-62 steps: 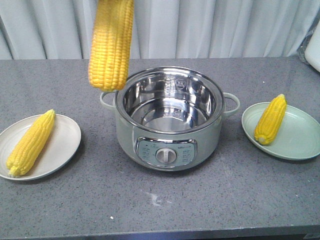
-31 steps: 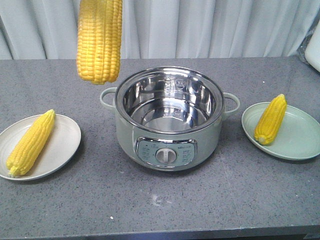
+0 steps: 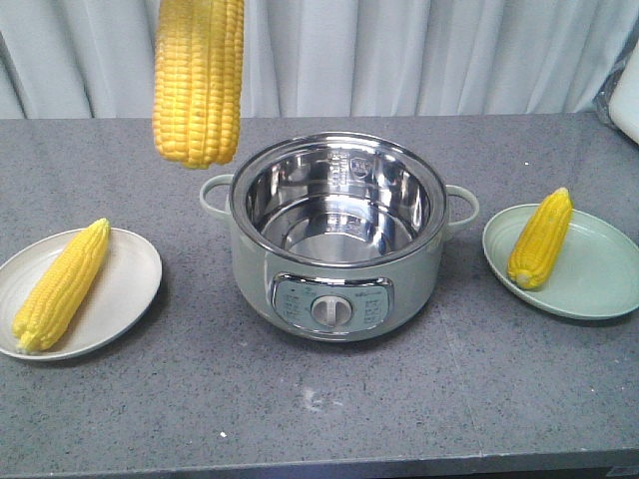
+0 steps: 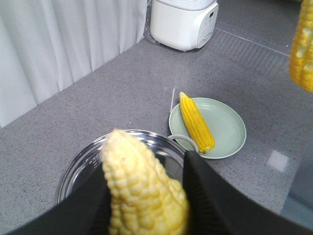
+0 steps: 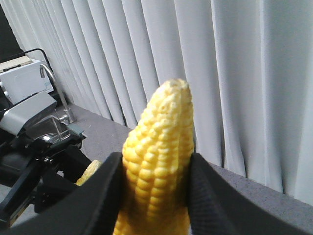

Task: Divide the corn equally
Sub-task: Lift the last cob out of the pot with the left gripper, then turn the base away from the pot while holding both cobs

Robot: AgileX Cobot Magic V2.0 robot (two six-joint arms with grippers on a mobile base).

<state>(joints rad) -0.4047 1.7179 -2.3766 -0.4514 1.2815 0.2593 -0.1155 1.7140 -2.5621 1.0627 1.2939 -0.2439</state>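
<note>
My left gripper (image 4: 146, 196) is shut on a pale yellow corn cob (image 4: 142, 186), held above the steel pot (image 4: 73, 171). My right gripper (image 5: 156, 166) is shut on another corn cob (image 5: 159, 147), raised in front of the curtain. In the front view one cob (image 3: 198, 80) hangs down from above the frame, left of the pot (image 3: 337, 235). The gripper holding it is cut off, so I cannot tell which one it is. A cob (image 3: 62, 284) lies on the white plate (image 3: 135, 269) at the left. Another (image 3: 541, 238) lies on the green plate (image 3: 599, 274) at the right.
The pot is empty, with side handles (image 3: 461, 208) and a front dial (image 3: 331, 311). A white cooker (image 4: 183, 22) stands at the table's far right corner. Grey curtain (image 3: 399, 50) runs behind the table. The left arm (image 5: 34, 176) shows low in the right wrist view.
The hanging cob moved left and slightly up, away from the pot's rim, between one second and half a second ago. It has held still since. The plates' cobs are unmoved.
</note>
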